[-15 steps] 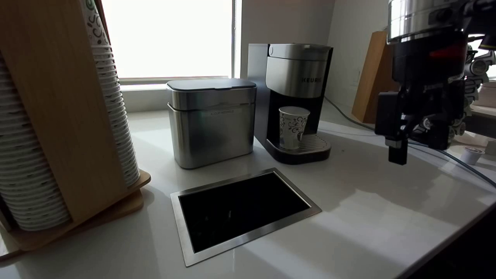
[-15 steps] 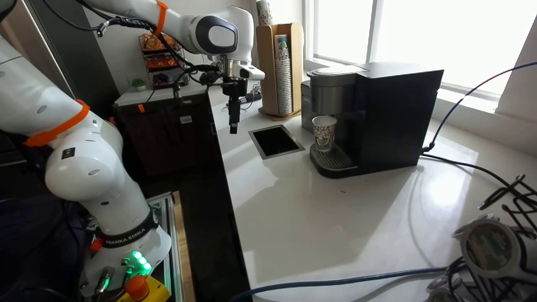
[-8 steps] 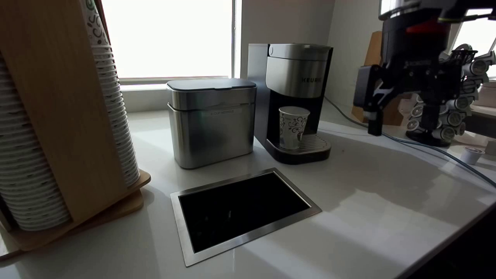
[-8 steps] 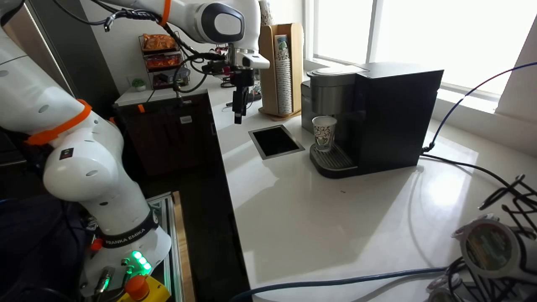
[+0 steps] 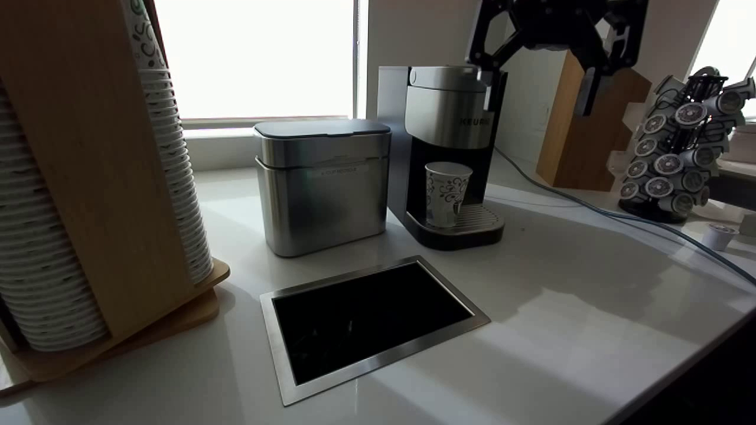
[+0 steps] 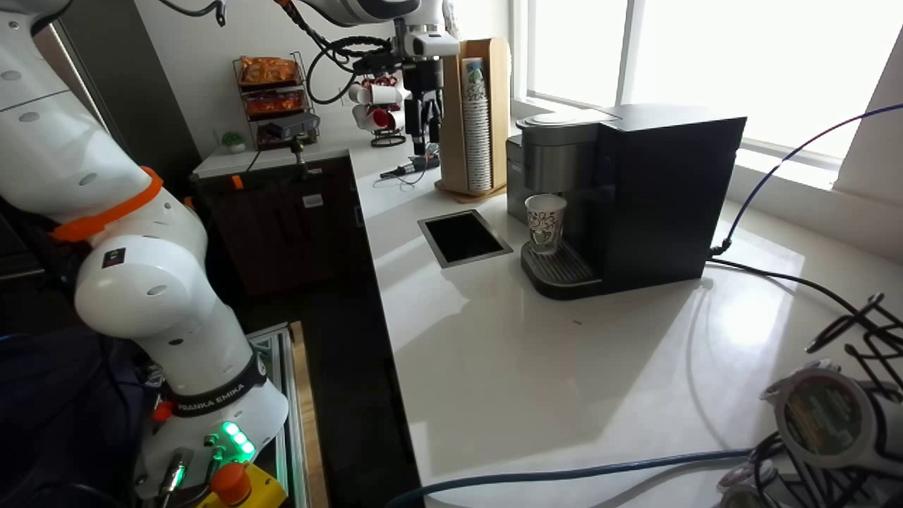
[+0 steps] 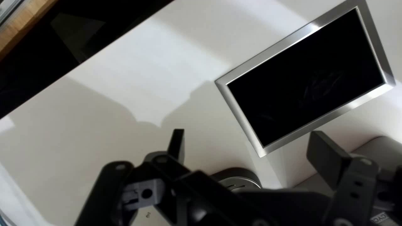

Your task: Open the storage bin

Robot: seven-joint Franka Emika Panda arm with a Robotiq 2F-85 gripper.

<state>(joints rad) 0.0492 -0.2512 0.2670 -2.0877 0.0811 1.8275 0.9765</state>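
Observation:
The storage bin (image 5: 328,200) is a brushed-silver canister with rounded corners, upright on the counter left of the coffee maker. Its flat lid (image 5: 322,128) is down. In an exterior view the bin (image 6: 516,180) is mostly hidden behind the coffee maker. Part of the bin (image 7: 384,153) shows at the lower right of the wrist view. My gripper (image 5: 536,101) is open and empty, fingers pointing down, high above the counter and apart from the bin. It also shows in an exterior view (image 6: 427,142). In the wrist view the fingertips (image 7: 178,138) stand wide apart.
The black-and-steel coffee maker (image 5: 452,118) with a paper cup (image 5: 446,198) stands beside the bin. A metal-rimmed counter opening (image 5: 384,358) lies in front. A wooden cup holder (image 5: 100,165) is at left. A pod carousel (image 5: 667,162) and a cable (image 5: 638,220) are at right.
My gripper has risen and moved toward the coffee maker and bin side. It has turned, so both fingers now show spread apart. The bin has not moved.

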